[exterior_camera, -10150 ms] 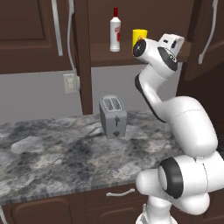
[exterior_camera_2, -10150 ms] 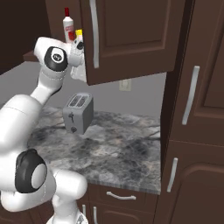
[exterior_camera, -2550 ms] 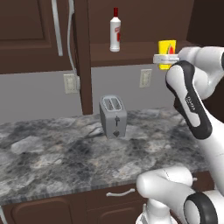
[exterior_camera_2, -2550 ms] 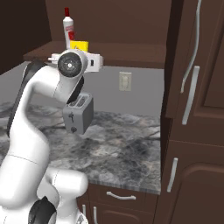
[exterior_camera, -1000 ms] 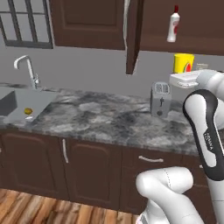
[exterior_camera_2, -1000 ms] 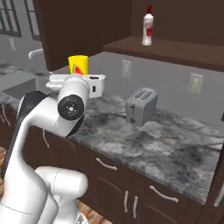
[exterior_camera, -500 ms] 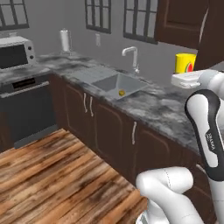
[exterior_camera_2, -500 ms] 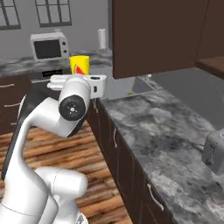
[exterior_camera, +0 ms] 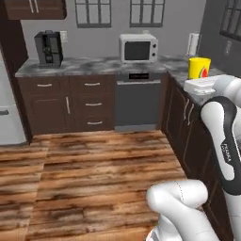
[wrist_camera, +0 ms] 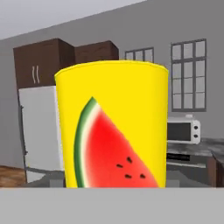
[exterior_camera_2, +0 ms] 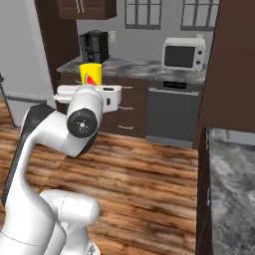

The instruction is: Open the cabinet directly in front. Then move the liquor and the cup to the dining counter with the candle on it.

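Note:
The cup (exterior_camera: 199,68) is bright yellow with a watermelon slice on its side. It stands upright in my gripper (exterior_camera: 200,84), which is shut on its lower part at the right of the left base view. In the right base view the cup (exterior_camera_2: 91,73) rises above the white hand (exterior_camera_2: 92,90) at upper left. In the hand view the cup (wrist_camera: 113,127) sits very close, hiding the fingertips. The liquor, the dining counter and the candle are out of view, and I cannot tell whether the cabinet is in view.
A far counter carries a microwave (exterior_camera: 138,48) and a black coffee machine (exterior_camera: 48,48), with drawers and a grey dishwasher front (exterior_camera: 138,101) below. A fridge (exterior_camera: 7,117) stands at left. Wooden floor (exterior_camera: 94,169) spreads between. A marbled counter (exterior_camera_2: 234,169) and a dark cabinet side (exterior_camera_2: 229,60) are at right.
The whole picture has swung: the camera turned from the sink counter toward the microwave wall and the fridge. The cup stays upright in the gripper at the same place in each view.

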